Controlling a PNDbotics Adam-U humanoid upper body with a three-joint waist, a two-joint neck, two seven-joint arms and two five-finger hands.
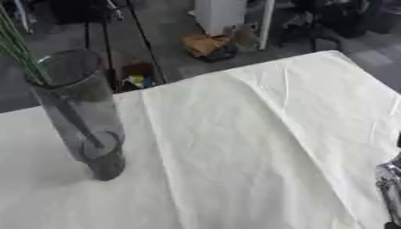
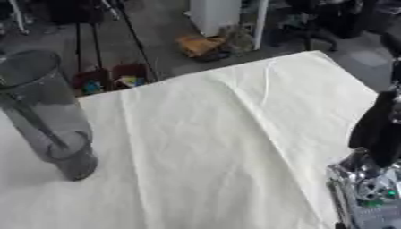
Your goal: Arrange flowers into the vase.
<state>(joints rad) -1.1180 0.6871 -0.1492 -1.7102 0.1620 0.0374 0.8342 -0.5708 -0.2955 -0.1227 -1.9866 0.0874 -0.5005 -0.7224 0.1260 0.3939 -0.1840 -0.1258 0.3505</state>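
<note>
We see the vase (image 1: pixel 78 112) standing upright on the left side of the table (image 1: pixel 235 147), which is covered by a creased cream cloth (image 2: pixel 219 134). The vase is clear, smoky glass, tall and round, with its base toward the near left of the cloth. Thin green stems (image 1: pixel 19 53) sit in it: they lean out over the rim to the upper left and run out of the picture there, so we can't see any blooms. Inside the glass the stems show as a dark slanted line down to the bottom. We see the right arm (image 2: pixel 376 129) coming in at the right edge in the right eye view: a black section slants down from the upper right to a silver joint block near the lower right corner, hanging at the table's right edge. In the left eye view only a sliver of that silver part shows at the lower right edge. The arm is well apart from the vase, with bare cloth between them. The right hand itself is cut off by the picture's edge, so we cannot tell whether its fingers are apart or together. We see nothing of the left hand in either view. Beyond the table's far edge is grey floor with stand legs and some orange clutter (image 2: pixel 200 44).
</note>
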